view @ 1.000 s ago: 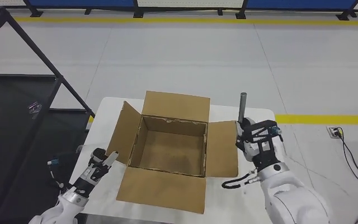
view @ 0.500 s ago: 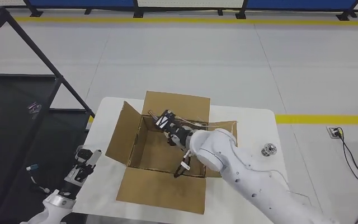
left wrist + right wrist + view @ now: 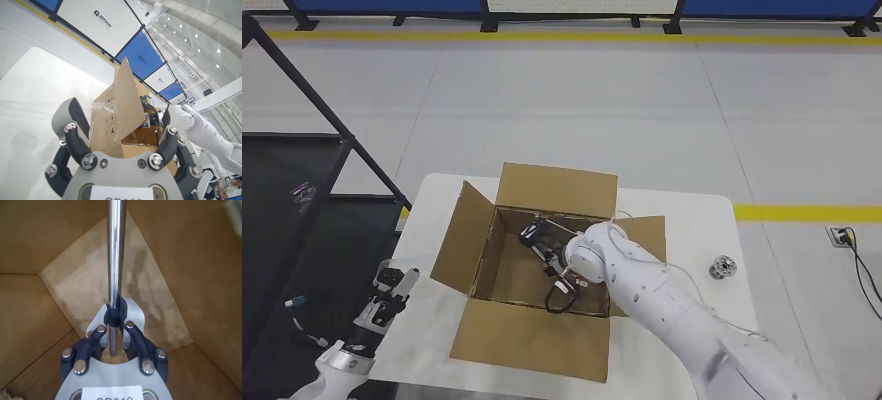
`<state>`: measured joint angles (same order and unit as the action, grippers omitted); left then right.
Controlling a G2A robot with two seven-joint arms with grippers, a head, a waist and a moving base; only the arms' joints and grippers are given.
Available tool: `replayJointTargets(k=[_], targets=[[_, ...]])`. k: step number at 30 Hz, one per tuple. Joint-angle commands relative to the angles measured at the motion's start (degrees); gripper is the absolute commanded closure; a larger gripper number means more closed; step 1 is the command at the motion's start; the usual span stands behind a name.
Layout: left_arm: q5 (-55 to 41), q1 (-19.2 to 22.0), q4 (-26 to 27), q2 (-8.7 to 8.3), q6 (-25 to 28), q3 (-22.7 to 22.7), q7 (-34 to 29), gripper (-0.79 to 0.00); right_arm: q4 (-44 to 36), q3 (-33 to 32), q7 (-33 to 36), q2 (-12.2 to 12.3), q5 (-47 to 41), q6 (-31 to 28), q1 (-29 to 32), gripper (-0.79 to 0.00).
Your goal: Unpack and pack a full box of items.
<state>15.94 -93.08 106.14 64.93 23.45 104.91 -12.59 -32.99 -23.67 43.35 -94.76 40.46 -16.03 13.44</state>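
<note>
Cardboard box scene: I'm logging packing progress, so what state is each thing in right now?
Cardboard box, upright on the table, four flaps open.
Right gripper, shut, inside the box.
Metal rod, clamped in the right gripper.
Left gripper, open, empty, beside the box.
Round metal part, loose on the table, outside the box.

Right wrist view: metal rod (image 3: pixel 114 256) runs past the picture's edge, far end cut off. Top view: right gripper (image 3: pixel 534 236) inside the box (image 3: pixel 557 187) is too small for detail, and the small metal item (image 3: pixel 723 267) on the table (image 3: pixel 687 205) cannot be identified. Left wrist view: raised flap (image 3: pixel 126 102) hides most of the box interior.
</note>
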Motion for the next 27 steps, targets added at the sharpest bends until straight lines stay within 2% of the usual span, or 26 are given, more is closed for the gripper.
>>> replayJointTargets(k=[1,2,4,5,6,7,12,18,23,27], targets=[[0.0,0.0,0.0,0.0,0.0,0.0,0.0,-0.785,3.27,0.52,0.23,-1.55,-0.44,-0.65,-0.56,0.0],[0.0,0.0,0.0,0.0,0.0,0.0,0.0,-0.785,4.5,0.66,-0.09,-2.21,-0.59,-0.62,-0.75,-0.046],[0.0,0.0,0.0,0.0,0.0,0.0,0.0,-0.785,6.59,0.9,-0.52,-3.37,-0.75,-1.03,-1.16,-0.465],[0.0,0.0,0.0,0.0,0.0,0.0,0.0,-0.785,7.56,0.97,-0.79,-3.88,-0.79,-1.27,-1.37,-0.619],[0.0,0.0,0.0,0.0,0.0,0.0,0.0,-0.785,8.48,1.0,-1.02,-4.34,-0.84,-1.51,-1.56,-0.727],[0.0,0.0,0.0,0.0,0.0,0.0,0.0,-0.785,9.31,1.03,-1.15,-4.77,-0.87,-1.77,-1.76,-0.785],[0.0,0.0,0.0,0.0,0.0,0.0,0.0,-0.785,12.4,0.81,-2.53,-6.38,-0.87,-2.7,-2.74,-0.785],[0.0,0.0,0.0,0.0,0.0,0.0,0.0,-0.785,12.37,0.73,-3.93,-7.05,1.02,-4.11,-4.02,-0.785],[0.0,0.0,0.0,0.0,0.0,0.0,0.0,-0.785,10.62,-0.91,-4.42,-6.04,0.75,-7.1,-5.02,-0.785],[0.0,0.0,0.0,0.0,0.0,0.0,0.0,-0.785,6.28,-2.44,-5.22,-4.35,1.78,-7.24,-4.97,-0.785]])
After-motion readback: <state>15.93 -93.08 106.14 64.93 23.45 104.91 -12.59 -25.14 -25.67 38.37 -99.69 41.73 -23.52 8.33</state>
